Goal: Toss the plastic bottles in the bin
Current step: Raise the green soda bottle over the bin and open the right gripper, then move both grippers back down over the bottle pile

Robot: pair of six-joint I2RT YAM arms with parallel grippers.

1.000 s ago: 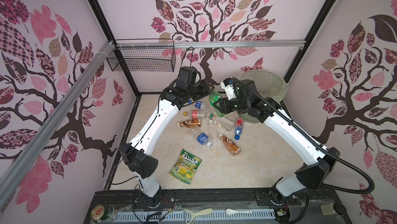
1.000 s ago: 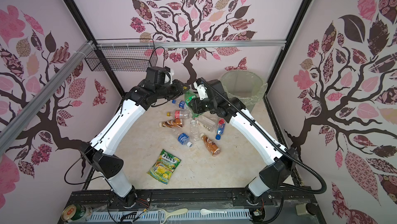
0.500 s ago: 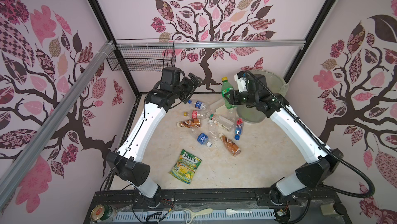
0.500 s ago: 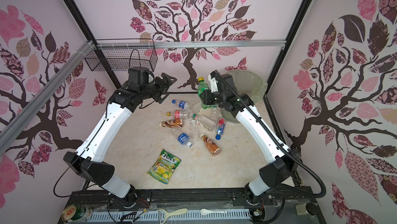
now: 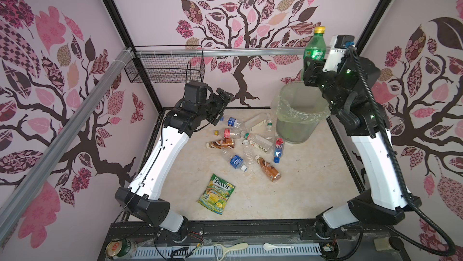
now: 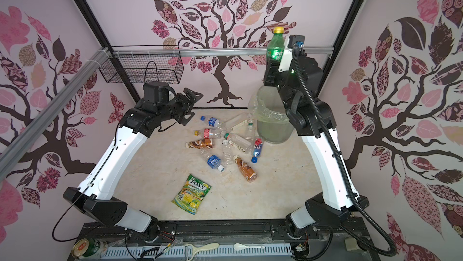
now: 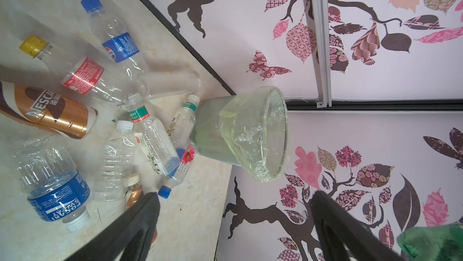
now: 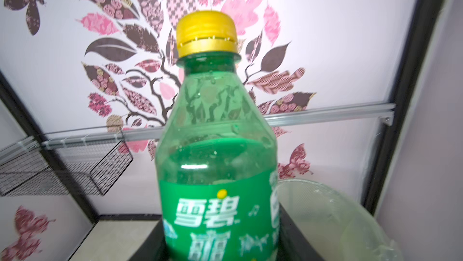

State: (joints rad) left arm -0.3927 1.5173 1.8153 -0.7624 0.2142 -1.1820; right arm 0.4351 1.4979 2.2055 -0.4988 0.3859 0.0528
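Glossy see-thru plastic: green bottle; bin fine mesh, prob. metal (liner thin crinkly plastic); tabletop matt.

Right wrist view: the green bottle runs off the frame edge, base out of sight, and the bin behind it is blurry and cropped too. In both top views, upper right of the frame, the right gripper covers that bottle's lower half. Left wrist view crops the left gripper fingers, one of them hides most of a brown bottle, and the green bottle is just a smeary corner blob.
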